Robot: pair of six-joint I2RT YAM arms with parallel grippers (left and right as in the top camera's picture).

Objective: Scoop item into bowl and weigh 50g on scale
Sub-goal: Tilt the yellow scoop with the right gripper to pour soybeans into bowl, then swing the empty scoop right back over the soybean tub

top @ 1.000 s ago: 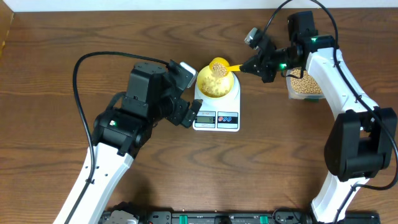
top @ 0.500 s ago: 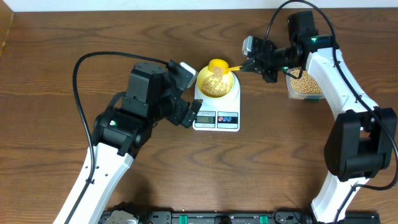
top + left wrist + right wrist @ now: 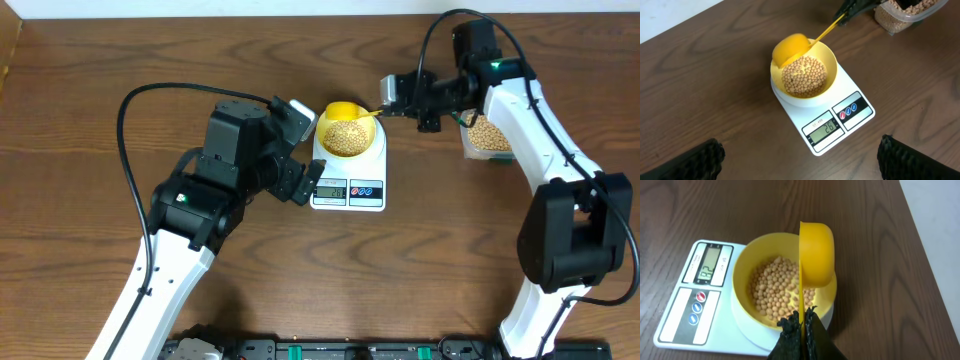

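Observation:
The yellow bowl (image 3: pixel 347 135) stands on the white scale (image 3: pixel 348 180) and holds a heap of tan beans (image 3: pixel 346 138). They also show in the left wrist view, bowl (image 3: pixel 826 54), beans (image 3: pixel 804 76), scale (image 3: pixel 837 125), and in the right wrist view, bowl (image 3: pixel 747 262), beans (image 3: pixel 777 292), scale (image 3: pixel 695 297). My right gripper (image 3: pixel 802 322) is shut on the handle of the yellow scoop (image 3: pixel 816 252), which is turned on its side over the bowl's far rim (image 3: pixel 345 107). My left gripper (image 3: pixel 800 155) is open and empty, just left of the scale.
A clear tub of beans (image 3: pixel 487 135) stands to the right of the scale, under my right arm; it shows at the top right of the left wrist view (image 3: pixel 900 15). The scale's display shows digits (image 3: pixel 827 127).
The scoop has tipped over and emptied; the beans that hung on it now lie in the bowl. My right wrist has rolled and moved left a little. The left arm is still.

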